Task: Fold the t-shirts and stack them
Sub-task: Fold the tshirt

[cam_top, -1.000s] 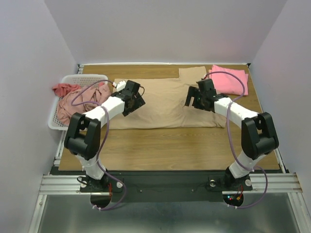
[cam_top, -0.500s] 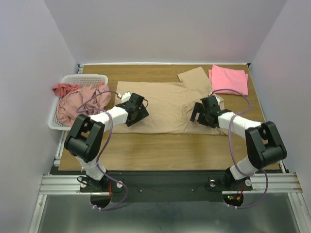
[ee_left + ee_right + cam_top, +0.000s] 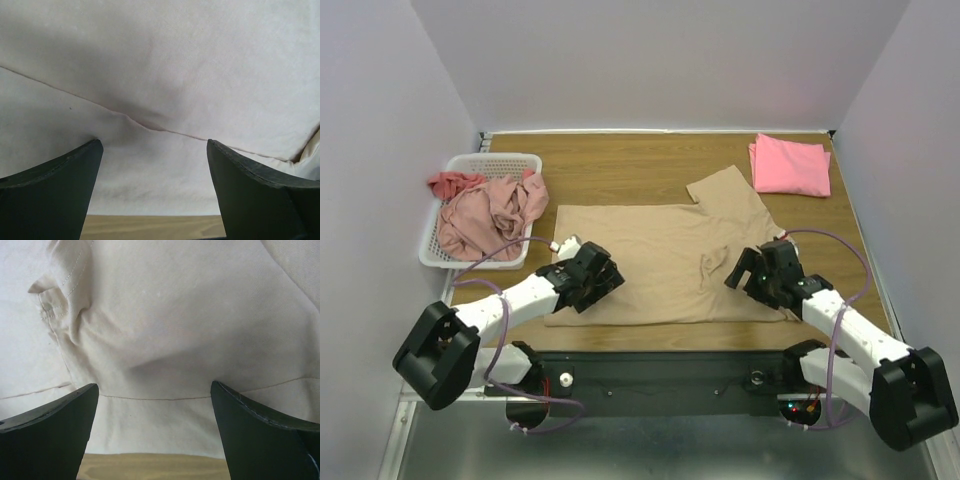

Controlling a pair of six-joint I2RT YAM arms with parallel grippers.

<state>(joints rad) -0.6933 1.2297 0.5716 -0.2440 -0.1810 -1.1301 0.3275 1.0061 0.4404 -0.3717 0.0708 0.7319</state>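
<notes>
Two grippers — left gripper (image 3: 608,280), right gripper (image 3: 742,272) — are pressing down, jaws spread wide and empty, on the near part of the large tan cloth t-shirt (image 3: 650,245), still being dragged nearer, flat on the brown wooden table (image 3: 620,165) — folding probably coming next.

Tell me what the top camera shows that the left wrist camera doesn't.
Only the top view shows the white basket piled with dusty-pink shirts, the folded bright pink t-shirt, the right tool, and the tan t-shirt in full outline. Only the left wrist view shows, close up, a thin crease line running across that cloth, above the fingers of the open left tool. Both show the tan t-shirt, the wooden table and the left tool.
</notes>
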